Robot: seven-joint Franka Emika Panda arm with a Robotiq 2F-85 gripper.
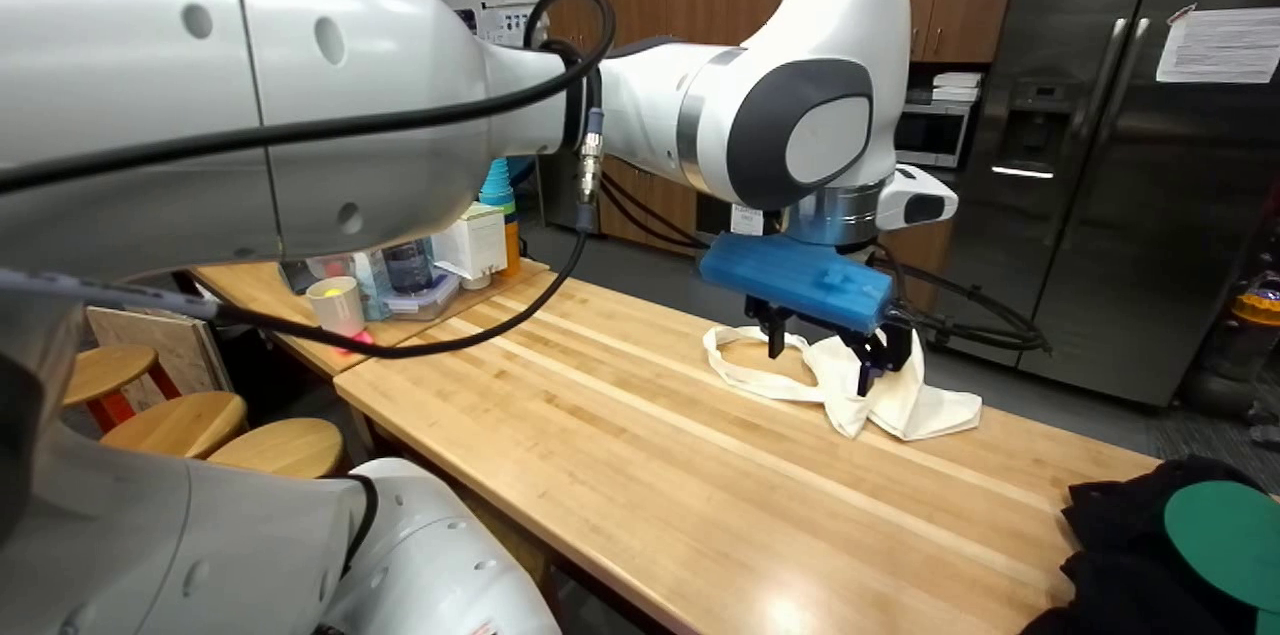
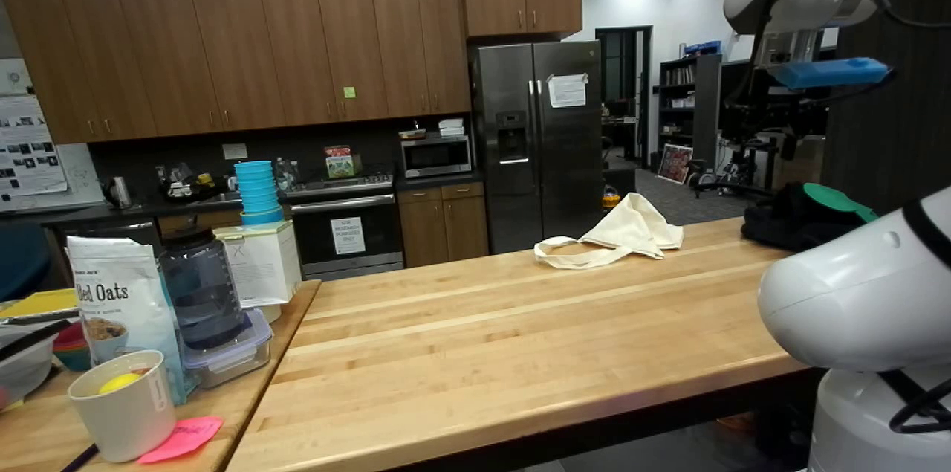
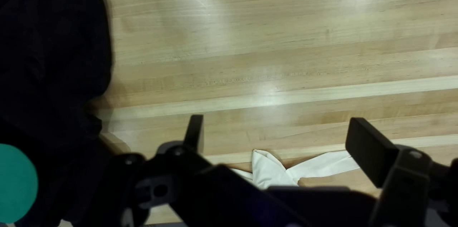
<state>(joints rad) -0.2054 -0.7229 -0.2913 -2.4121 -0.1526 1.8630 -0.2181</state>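
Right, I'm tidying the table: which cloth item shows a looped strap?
The cream bag; its strap loops on the table. The black cloth shows none.

We distinguish a glossy white arm point(image 1: 370, 65), dotted with round grey caps point(image 1: 329, 39); a dark grey panel point(image 1: 755, 130) ringing a pale oval point(image 1: 828, 139); black cables point(image 1: 380, 123) with a silver connector point(image 1: 591, 155); a blue block point(image 1: 800, 277); and a black, angular gripper point(image 1: 820, 367) bearing small screws point(image 3: 415, 154).
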